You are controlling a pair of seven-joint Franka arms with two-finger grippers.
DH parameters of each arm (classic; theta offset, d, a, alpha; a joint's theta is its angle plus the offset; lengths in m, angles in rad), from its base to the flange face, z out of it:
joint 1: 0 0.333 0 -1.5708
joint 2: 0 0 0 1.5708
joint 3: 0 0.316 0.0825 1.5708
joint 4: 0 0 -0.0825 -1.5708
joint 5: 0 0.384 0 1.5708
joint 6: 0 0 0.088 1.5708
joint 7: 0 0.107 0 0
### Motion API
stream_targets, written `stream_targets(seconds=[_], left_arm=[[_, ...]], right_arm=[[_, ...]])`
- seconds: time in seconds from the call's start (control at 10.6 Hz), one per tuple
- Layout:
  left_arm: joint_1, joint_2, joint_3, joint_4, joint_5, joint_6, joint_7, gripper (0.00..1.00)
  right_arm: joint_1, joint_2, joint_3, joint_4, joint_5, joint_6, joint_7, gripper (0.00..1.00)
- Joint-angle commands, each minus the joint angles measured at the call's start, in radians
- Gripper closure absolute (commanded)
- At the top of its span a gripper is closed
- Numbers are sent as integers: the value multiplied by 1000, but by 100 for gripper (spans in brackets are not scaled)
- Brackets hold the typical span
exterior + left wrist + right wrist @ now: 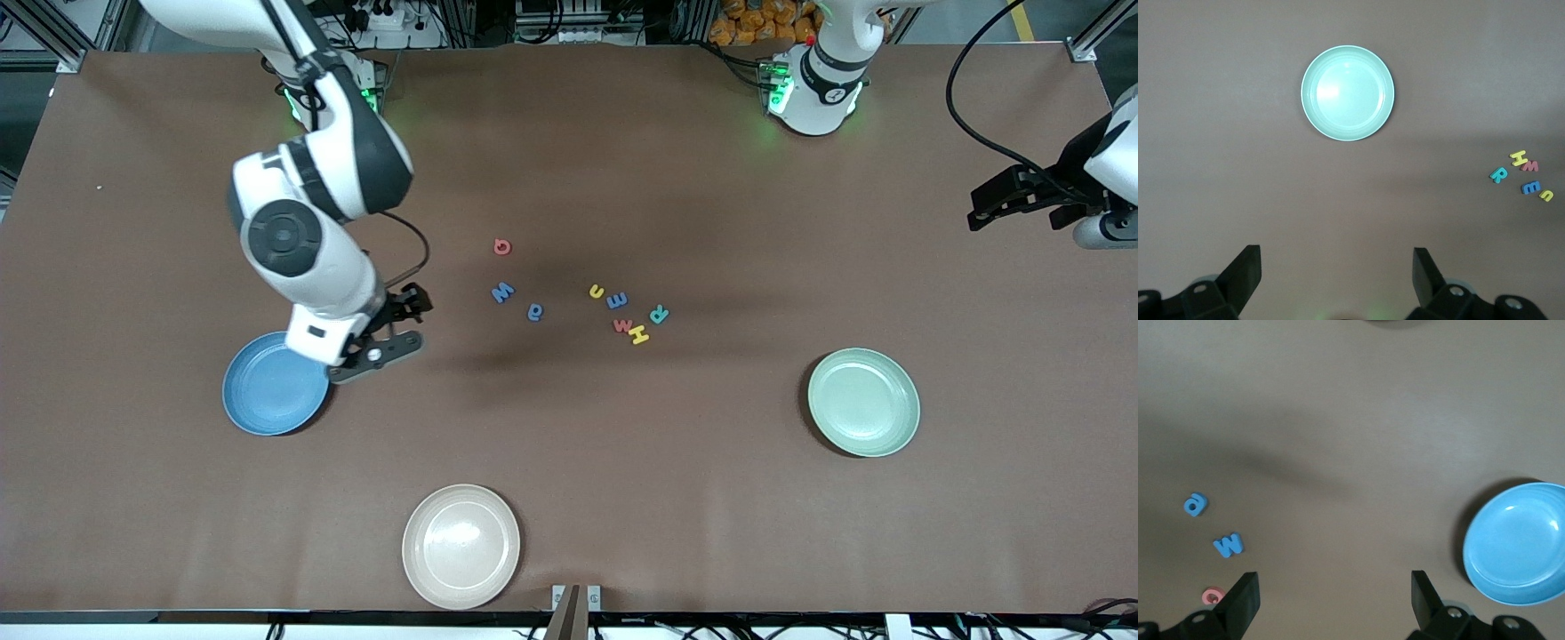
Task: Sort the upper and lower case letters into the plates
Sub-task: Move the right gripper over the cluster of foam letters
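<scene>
While all eight letters (582,298) lie mid-table between blue plate (271,387) and green plate (867,404), we have our wide right gripper (404,324) up beside the blue plate; left gripper (1013,203) waits, wide.

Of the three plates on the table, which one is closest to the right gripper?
The bright blue plate at the right arm's end. The open right gripper hangs just beside its rim, while the mint green plate and the beige plate lie well away.

Brown tabletop (622,498); blue plate (267,391), mint plate (864,402), cream plate (460,546); letters (613,311) red, blue, yellow, teal.
</scene>
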Motion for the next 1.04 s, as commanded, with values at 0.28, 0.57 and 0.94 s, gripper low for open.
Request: stream_targets(seconds=[0.28, 0.57, 0.94], left_arm=[[-2, -16, -13, -25, 26, -15, -15, 0], [-9, -15, -38, -39, 26, -13, -15, 0], [-9, -13, -64, -59, 26, 2, -17, 0]], right_arm=[[99, 96, -4, 20, 1, 97, 46, 0], [131, 121, -4, 20, 1, 103, 46, 0], [220, 216, -4, 14, 1, 159, 243, 0]])
